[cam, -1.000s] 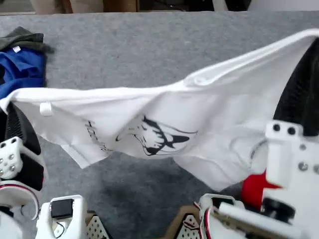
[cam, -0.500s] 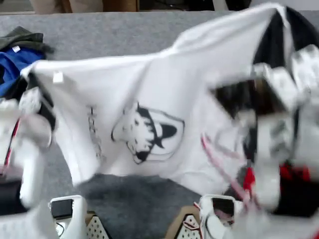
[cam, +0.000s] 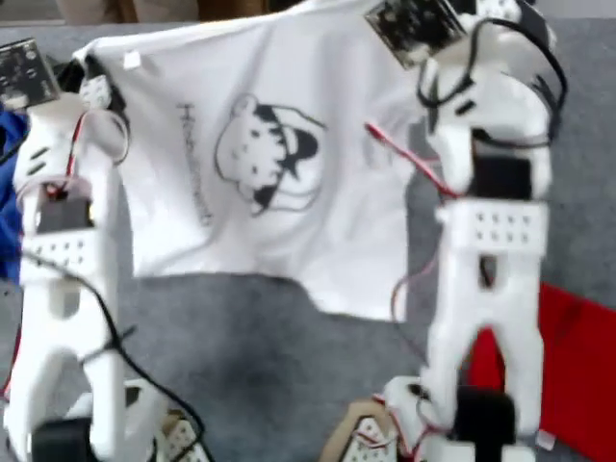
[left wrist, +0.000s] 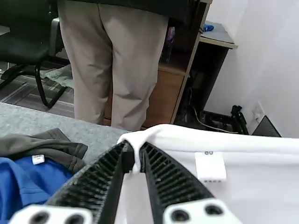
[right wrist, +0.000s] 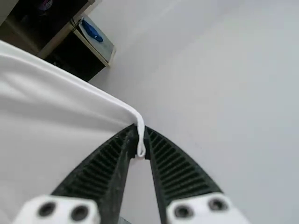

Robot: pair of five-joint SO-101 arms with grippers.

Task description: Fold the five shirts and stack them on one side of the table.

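Grey felt table (cam: 241, 366). White shirt (cam: 289, 231) hangs limp and light. Left gripper (left wrist: 134, 156) and right gripper (right wrist: 140, 139) each pinch a top corner, probably the side seam. Good hold points.

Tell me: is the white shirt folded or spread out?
Spread out. The white shirt hangs open, print showing, its top edge pinched by the left gripper and the right gripper.
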